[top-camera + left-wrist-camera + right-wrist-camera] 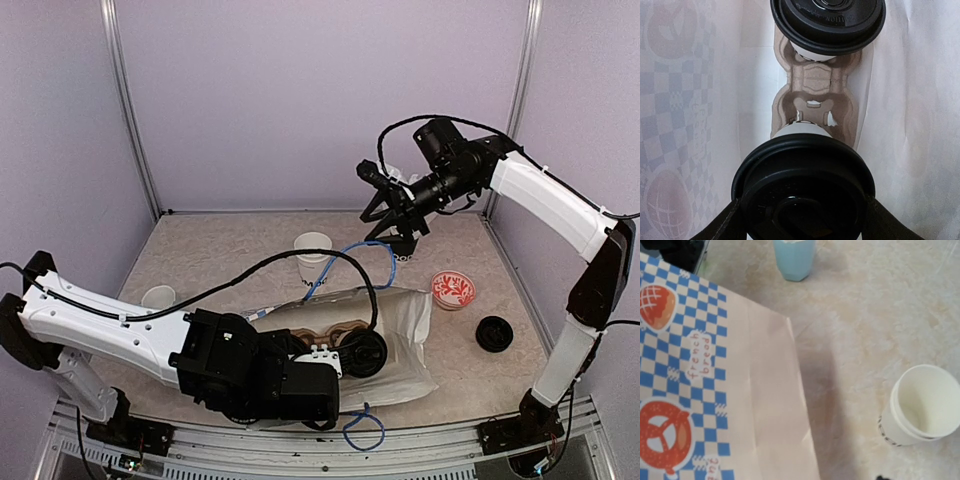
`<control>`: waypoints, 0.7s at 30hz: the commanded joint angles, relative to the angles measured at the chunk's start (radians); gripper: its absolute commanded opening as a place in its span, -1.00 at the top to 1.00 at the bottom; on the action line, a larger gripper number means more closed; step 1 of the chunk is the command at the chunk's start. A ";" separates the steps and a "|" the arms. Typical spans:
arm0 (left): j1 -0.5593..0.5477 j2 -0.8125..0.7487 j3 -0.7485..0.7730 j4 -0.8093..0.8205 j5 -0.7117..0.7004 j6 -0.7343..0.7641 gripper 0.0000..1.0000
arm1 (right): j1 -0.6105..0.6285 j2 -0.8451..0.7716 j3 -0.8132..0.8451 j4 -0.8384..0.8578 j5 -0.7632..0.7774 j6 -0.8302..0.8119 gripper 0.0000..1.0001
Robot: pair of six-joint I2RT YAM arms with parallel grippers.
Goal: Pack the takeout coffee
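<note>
— Coffee, seen from above?
— A lidded cup sits at the mouth of the paper bag standing at the table's front edge, at the tips of the left gripper. The right gripper hangs at the far side near an open cup; it stands open, but I cannot tell how wide.
— Left wrist?
— The fingers, spread wide, clasp that lidded cup by its lid. A second lidded cup stands at the other end of the cup carrier, inside the bag.
— Right wrist?
— The checked bag, the open cup just past its far edge, and a light-blue mug further left.
</note>
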 commanded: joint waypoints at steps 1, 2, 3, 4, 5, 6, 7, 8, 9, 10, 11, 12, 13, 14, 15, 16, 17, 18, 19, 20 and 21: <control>0.034 -0.024 -0.031 0.062 -0.017 0.058 0.01 | -0.008 0.018 -0.006 0.109 0.024 0.051 -0.26; 0.043 -0.026 -0.038 0.080 -0.009 0.074 0.01 | -0.009 0.033 -0.003 0.127 0.040 0.065 -0.26; 0.052 -0.024 -0.040 0.092 -0.003 0.089 0.01 | -0.008 0.047 -0.001 0.147 0.053 0.078 -0.26; 0.060 -0.022 -0.041 0.100 0.000 0.102 0.01 | -0.009 0.061 -0.002 0.166 0.065 0.089 -0.26; 0.067 -0.019 -0.042 0.107 -0.003 0.113 0.01 | -0.008 0.075 -0.004 0.186 0.081 0.104 -0.26; 0.071 -0.017 -0.044 0.113 -0.004 0.119 0.01 | -0.009 0.089 -0.003 0.205 0.095 0.115 -0.26; 0.074 -0.015 -0.048 0.122 -0.004 0.132 0.01 | -0.008 0.104 0.001 0.216 0.106 0.122 -0.26; 0.075 -0.017 -0.051 0.131 -0.005 0.155 0.01 | -0.008 0.120 0.007 0.227 0.116 0.124 -0.25; 0.074 -0.020 -0.053 0.140 -0.005 0.165 0.01 | -0.009 0.138 0.019 0.234 0.120 0.127 -0.25; 0.072 -0.022 -0.053 0.148 -0.003 0.174 0.01 | -0.009 0.156 0.033 0.239 0.120 0.127 -0.25; 0.069 -0.026 -0.054 0.152 -0.009 0.181 0.02 | -0.008 0.181 0.050 0.240 0.120 0.130 -0.25; 0.061 -0.028 -0.059 0.161 -0.023 0.191 0.02 | -0.008 0.207 0.073 0.240 0.119 0.137 -0.24; 0.053 -0.034 -0.066 0.171 -0.032 0.203 0.02 | -0.009 0.243 0.104 0.235 0.116 0.143 -0.23; 0.049 -0.048 -0.074 0.179 -0.036 0.210 0.02 | -0.008 0.270 0.125 0.232 0.114 0.148 -0.23; 0.049 -0.056 -0.082 0.187 -0.039 0.214 0.02 | -0.008 0.296 0.143 0.227 0.114 0.149 -0.22; 0.049 -0.065 -0.091 0.192 -0.049 0.218 0.02 | -0.008 0.318 0.153 0.227 0.115 0.150 -0.21; 0.050 -0.071 -0.101 0.200 -0.056 0.224 0.02 | -0.006 0.340 0.161 0.231 0.117 0.153 -0.21; 0.049 -0.080 -0.112 0.211 -0.072 0.226 0.02 | -0.005 0.359 0.165 0.233 0.115 0.156 -0.20; 0.049 -0.087 -0.123 0.221 -0.086 0.231 0.02 | -0.003 0.374 0.168 0.236 0.112 0.156 -0.20; 0.049 -0.091 -0.134 0.233 -0.089 0.235 0.02 | -0.001 0.388 0.169 0.238 0.111 0.156 -0.20; 0.049 -0.100 -0.144 0.242 -0.086 0.238 0.02 | 0.002 0.400 0.169 0.240 0.109 0.155 -0.19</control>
